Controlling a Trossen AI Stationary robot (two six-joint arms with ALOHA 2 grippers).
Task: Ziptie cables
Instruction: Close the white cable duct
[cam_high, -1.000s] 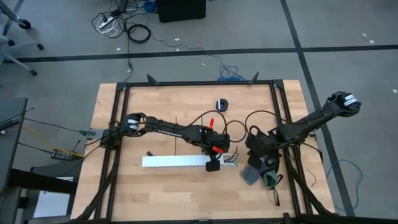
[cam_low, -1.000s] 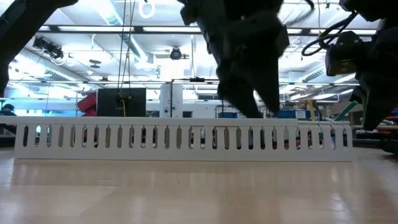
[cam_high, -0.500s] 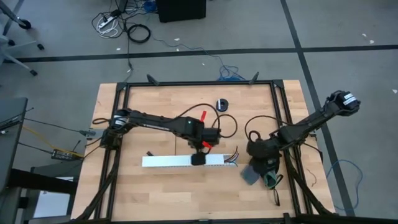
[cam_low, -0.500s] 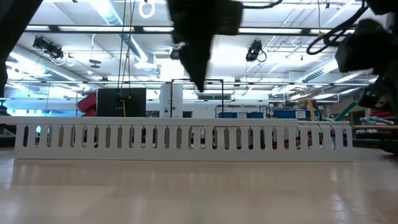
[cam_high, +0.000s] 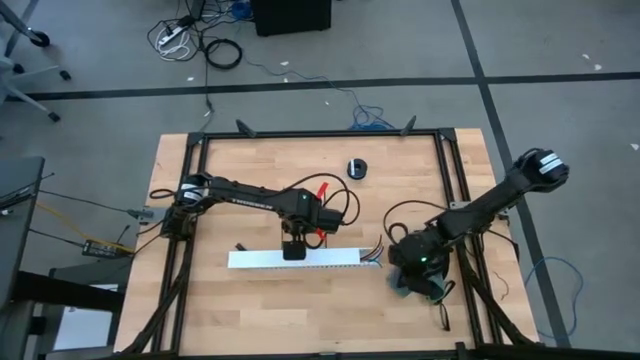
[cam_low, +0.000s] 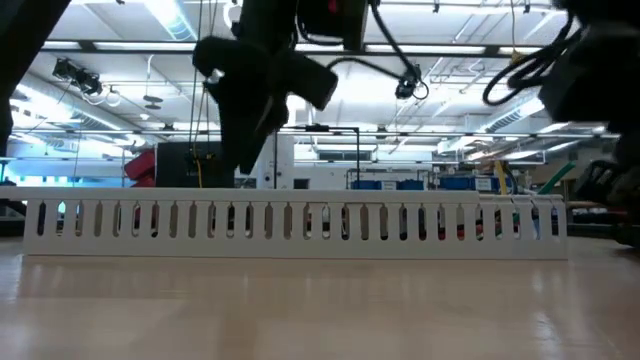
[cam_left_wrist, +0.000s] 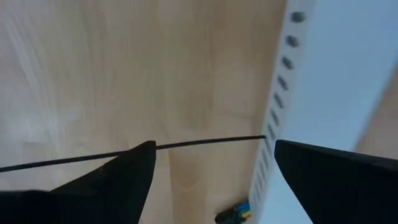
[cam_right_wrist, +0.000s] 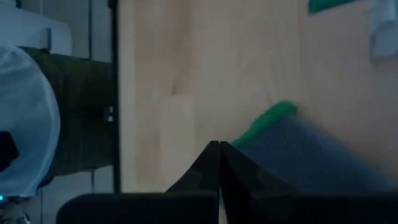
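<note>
Ziptie (cam_left_wrist: 186, 145) between left gripper (cam_left_wrist: 214, 163) fingers

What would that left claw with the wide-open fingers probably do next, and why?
Probably lower straight down and close on the ziptie. The left gripper is open, and in its wrist view the thin black strip lies on the wood across the gap between its fingers, beside the white slotted channel. It holds nothing. The right gripper is shut, over by a grey-and-green thing.
</note>
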